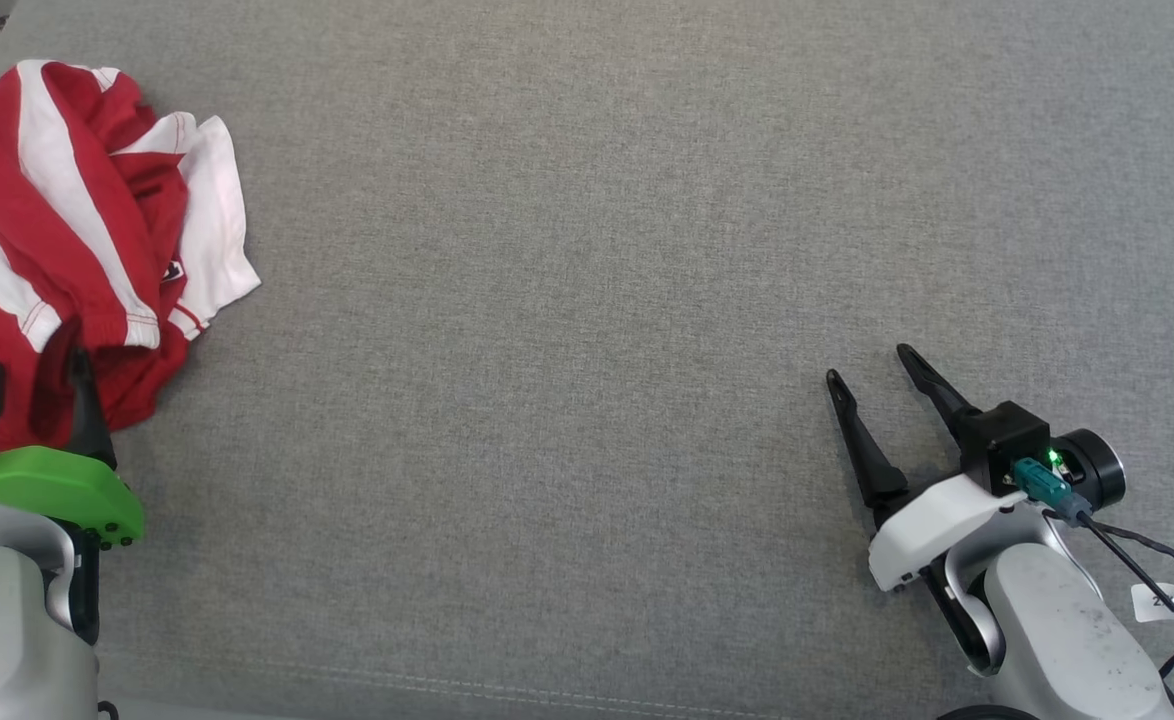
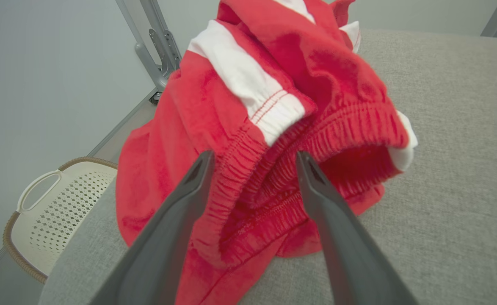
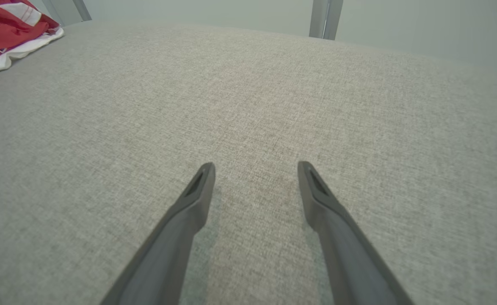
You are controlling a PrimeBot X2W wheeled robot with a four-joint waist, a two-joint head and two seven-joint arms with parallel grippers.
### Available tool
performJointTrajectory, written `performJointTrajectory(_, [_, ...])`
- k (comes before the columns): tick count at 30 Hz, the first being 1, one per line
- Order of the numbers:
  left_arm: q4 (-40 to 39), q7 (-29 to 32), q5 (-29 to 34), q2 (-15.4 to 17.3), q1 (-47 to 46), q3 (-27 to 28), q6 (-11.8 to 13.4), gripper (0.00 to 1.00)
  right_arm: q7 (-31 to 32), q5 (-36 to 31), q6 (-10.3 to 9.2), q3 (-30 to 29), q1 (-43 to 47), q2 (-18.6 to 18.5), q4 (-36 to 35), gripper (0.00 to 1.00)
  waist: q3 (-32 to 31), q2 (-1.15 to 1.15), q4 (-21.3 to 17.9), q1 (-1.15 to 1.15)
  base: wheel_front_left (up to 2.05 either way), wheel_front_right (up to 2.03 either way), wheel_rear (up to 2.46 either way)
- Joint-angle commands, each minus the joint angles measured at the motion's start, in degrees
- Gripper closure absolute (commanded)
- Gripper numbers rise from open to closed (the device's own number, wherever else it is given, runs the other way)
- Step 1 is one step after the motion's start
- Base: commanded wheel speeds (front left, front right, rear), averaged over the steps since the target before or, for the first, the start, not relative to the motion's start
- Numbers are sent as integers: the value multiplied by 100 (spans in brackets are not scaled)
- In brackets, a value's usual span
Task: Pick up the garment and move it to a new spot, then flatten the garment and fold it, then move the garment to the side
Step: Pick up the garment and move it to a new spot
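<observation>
Head view: the garment [image 1: 77, 230], red with white stripes, is seen crumpled at the far left of the grey fabric surface [image 1: 587, 250]. The left gripper [image 1: 35, 385] is positioned at the garment's near edge, fingers spread and pointed away from the robot. The right gripper [image 1: 869, 365] is positioned well apart from it over bare fabric, angled slightly leftward, fingers spread.

Left wrist view: the elastic waistband [image 2: 252, 178] is seen bunched between the parted fingers; contact cannot be judged. A pale perforated basket [image 2: 58, 203] is noted beyond the surface's edge.

Right wrist view: the fingers are seen apart, low over the surface. The garment is visible at the upper-left corner.
</observation>
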Motion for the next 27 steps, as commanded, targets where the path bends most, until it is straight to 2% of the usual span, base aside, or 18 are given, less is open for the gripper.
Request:
performJointTrajectory(1, [-9, 2, 12, 20, 14, 55, -11, 0, -20, 18, 0, 17, -25, -23, 7, 0, 46, 0, -34, 0, 0, 0, 0])
performJointTrajectory(5, [-45, 2, 51, 1, -79, 264, 100, 0, -20, 14, 0, 56, -127, -57, -11, 0, 130, 0, -116, 0, 0, 0, 0])
performJointTrajectory(6, [-50, 2, 49, -1, -102, 333, 148, 4, -20, 18, 0, 51, -127, -62, -6, 0, 144, 0, -140, 0, 0, 0, 0])
performJointTrajectory(7, [-57, 2, 63, -5, -117, 397, 180, 67, -19, 24, 0, 45, -124, -70, 1, 0, 153, 0, -158, 0, 0, 0, 0])
performJointTrajectory(8, [-69, 2, 63, -7, -134, 458, 201, 100, -19, 32, 0, 32, -123, -76, 9, 0, 158, 0, -173, 0, 0, 0, 0])
performJointTrajectory(14, [-238, 2, 76, 51, -249, 799, 174, 100, -20, 104, 0, -19, -41, 5, 48, 0, 38, 0, -242, 0, 0, 0, 0])
performJointTrajectory(19, [-1114, 1, 188, 86, -291, 945, 77, 100, -20, 171, 0, -30, 23, 161, 43, 0, -266, 0, -257, 0, 0, 0, 0])
performJointTrajectory(23, [-2074, 1, 343, -70, -418, 646, 10, 100, -20, 212, 0, -24, 137, 310, 54, 0, -594, 0, -280, 0, 0, 0, 0])
performJointTrajectory(27, [-2982, 2, 330, -334, -544, -65, -11, 100, -19, 296, 0, -22, 233, 435, 41, 0, -840, 0, -402, 0, 0, 0, 0])
